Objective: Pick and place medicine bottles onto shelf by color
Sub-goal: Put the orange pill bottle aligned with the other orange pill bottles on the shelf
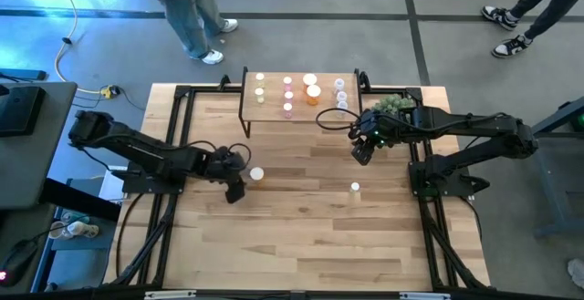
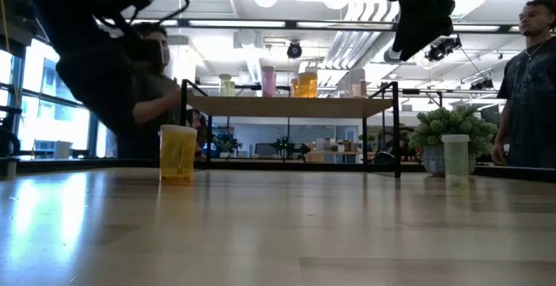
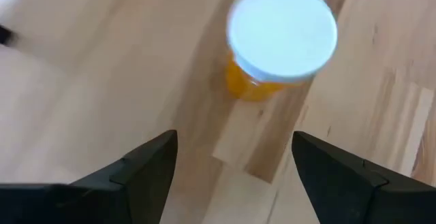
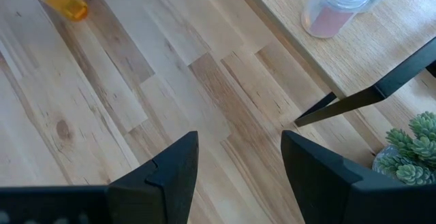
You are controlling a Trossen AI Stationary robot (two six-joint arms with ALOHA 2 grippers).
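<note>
The yellow bottle stands upright on the table, white cap up, just beside my left gripper on the side toward the table's middle. Its jaws are spread and empty, and the bottle lies just ahead of the fingertips. My right gripper waits near the shelf, half spread and empty, clearly farther away.

We see a small green potted plant on the wooden tabletop, at about two o'clock from its middle, close to the black frame that runs round the edges. At eleven o'clock, beyond the table, a person stands on the grey floor; another person's legs show at one o'clock. Cables lie at ten o'clock.
</note>
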